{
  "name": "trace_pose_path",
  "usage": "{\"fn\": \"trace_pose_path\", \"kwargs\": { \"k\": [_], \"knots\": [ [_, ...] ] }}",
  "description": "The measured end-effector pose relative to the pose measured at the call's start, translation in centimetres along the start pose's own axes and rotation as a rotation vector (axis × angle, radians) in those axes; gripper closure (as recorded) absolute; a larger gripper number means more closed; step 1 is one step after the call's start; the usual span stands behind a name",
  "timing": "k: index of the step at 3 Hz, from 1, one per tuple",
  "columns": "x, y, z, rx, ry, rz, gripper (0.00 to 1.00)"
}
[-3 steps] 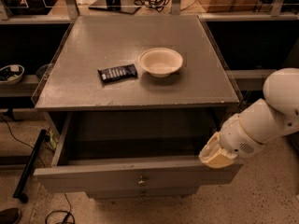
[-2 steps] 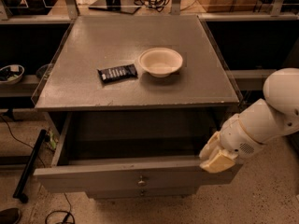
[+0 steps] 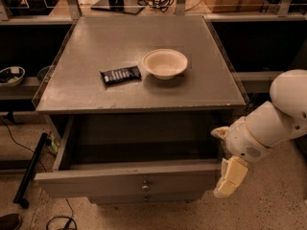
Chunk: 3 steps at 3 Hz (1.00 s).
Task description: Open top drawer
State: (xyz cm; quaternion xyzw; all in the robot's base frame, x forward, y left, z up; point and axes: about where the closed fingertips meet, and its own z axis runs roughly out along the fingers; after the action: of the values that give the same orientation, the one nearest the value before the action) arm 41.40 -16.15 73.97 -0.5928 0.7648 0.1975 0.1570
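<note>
Finding: the top drawer (image 3: 96, 180) stands drawn well out from under the cabinet top (image 3: 96, 47), its deep grey inside exposed and its brass knob (image 3: 145, 186) facing front. I judge the opening essentially done; what remains, if anything, is to clear my arm away. My gripper (image 3: 228, 175) hangs at the right end of the drawer front, well apart from the knob. It is wide open, but I cannot tell whether it touches the drawer's corner; I see nothing held in it. A bowl (image 3: 164, 63) and a dark packet (image 3: 121, 74) lie on top, untouched. The drawer floor is in shadow, the lower fronts are mostly hidden, and my arm is cut off at the right edge.
</note>
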Motion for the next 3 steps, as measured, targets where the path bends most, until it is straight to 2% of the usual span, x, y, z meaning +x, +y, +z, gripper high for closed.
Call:
{"fn": "trace_pose_path", "kwargs": {
  "k": [1, 3],
  "knots": [
    [1.0, 0.3, 0.6, -0.028, 0.041, 0.019, 0.00],
    [4.4, 0.0, 3.2, -0.080, 0.072, 0.096, 0.00]
  ]
}}
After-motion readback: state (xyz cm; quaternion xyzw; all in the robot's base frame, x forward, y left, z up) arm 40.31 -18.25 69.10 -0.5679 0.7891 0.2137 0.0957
